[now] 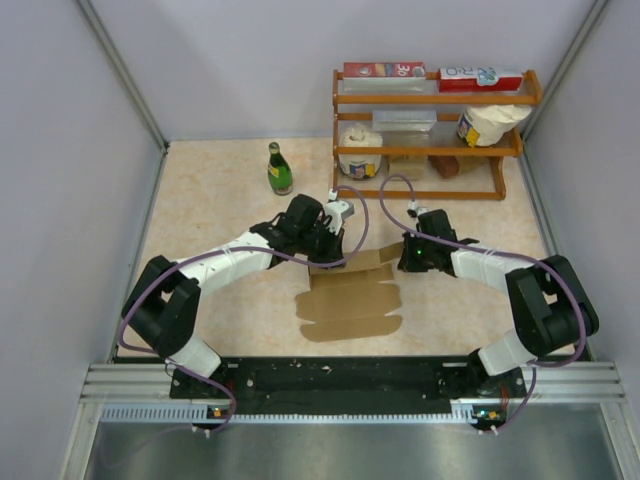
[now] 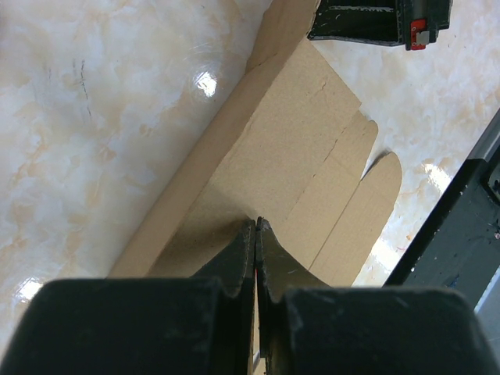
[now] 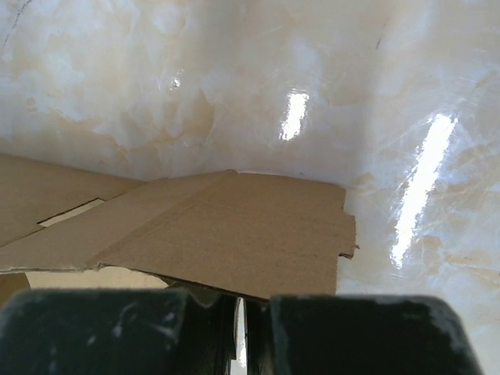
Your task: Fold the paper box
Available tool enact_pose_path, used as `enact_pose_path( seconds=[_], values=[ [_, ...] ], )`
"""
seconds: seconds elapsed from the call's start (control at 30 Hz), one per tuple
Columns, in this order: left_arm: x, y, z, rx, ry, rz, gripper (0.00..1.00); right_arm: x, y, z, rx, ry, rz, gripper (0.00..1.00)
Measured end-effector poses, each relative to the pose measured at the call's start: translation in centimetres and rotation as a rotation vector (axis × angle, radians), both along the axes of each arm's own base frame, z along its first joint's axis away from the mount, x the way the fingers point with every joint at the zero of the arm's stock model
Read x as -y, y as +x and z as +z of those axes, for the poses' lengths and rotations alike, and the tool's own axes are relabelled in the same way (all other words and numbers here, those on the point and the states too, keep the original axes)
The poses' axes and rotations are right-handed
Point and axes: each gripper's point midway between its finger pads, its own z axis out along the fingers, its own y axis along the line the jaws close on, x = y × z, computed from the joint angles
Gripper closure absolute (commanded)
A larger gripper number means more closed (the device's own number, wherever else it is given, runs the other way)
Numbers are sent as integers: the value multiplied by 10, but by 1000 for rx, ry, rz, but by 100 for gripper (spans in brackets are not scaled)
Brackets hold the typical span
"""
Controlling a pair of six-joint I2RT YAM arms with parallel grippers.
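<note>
Box: flat brown cardboard sheet (image 1: 350,300) on marbled table (image 1: 220,190) | left gripper (image 2: 256,226), right gripper (image 3: 241,308): fingers closed at its raised far panel, hold unclear | we judge it light, bendy; pinch flap edges.

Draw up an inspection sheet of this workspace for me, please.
Surface: table, glossy beige marbling, glare patches.
Job's things: paper box, unfolded brown sheet lying mid-table, far strip raised.
Clutter: green bottle upright at the back; wooden rack with printed cartons and tubs.
Grippers: left gripper and right gripper at the sheet's far edge, jaws shut; a pinch on cardboard cannot be confirmed.
Cables: purple cables along both arms, looping past the wrists.
Surroundings: pale walls on three sides; metal rail along the near edge.
</note>
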Motion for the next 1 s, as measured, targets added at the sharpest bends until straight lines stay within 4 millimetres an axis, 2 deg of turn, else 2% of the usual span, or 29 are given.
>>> enact_pose_path(
  seconds=[1.0],
  values=[
    [0,0,0,-2,-1,2,100,-18,-8,0,-38,86,57,100]
  ],
)
